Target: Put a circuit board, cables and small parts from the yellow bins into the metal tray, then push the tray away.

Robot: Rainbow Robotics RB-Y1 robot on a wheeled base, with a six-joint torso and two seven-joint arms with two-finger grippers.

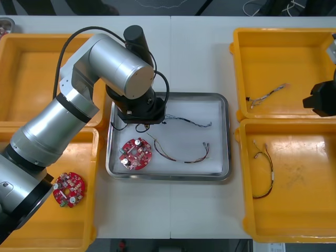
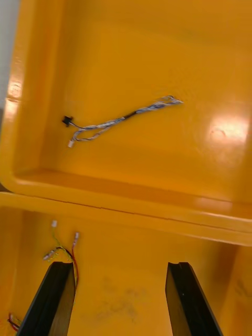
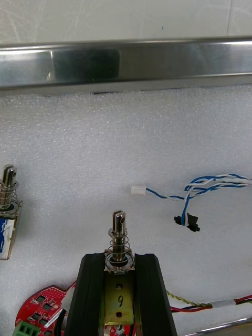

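Our left claw (image 3: 119, 258) is down inside the metal tray (image 3: 126, 62), pinching a small metal part (image 3: 118, 227) by its brass body. The spring and pin stick out past the fingertips. We judge that gripping the flat sides makes sense, since the springy end would give no firm hold. The part hangs low over the tray's white lining, in a bare patch. We cannot tell whether it touches the lining yet.

That patch looks chosen to keep things apart. A second metal part (image 3: 7, 210) lies off to one side, and the blue and white cable (image 3: 210, 186) lies off to the other. The red circuit board (image 1: 135, 154) and the red and yellow cable (image 1: 185, 156) are nearer our side of the tray. With these already in, we judge the loading close to done. What remains is to let go of this part and push the tray across the surface (image 1: 199, 58).

Our right claw (image 2: 119, 266) is spread and holds nothing. It hovers over the far right bin, well clear of the tray so the left arm has room. A spare cable (image 2: 65, 251) lies in the near right bin, and another twisted cable (image 2: 121, 122) lies in the far right bin (image 1: 294, 58). A spare board (image 1: 69, 189) sits in the near left bin (image 1: 31, 152).
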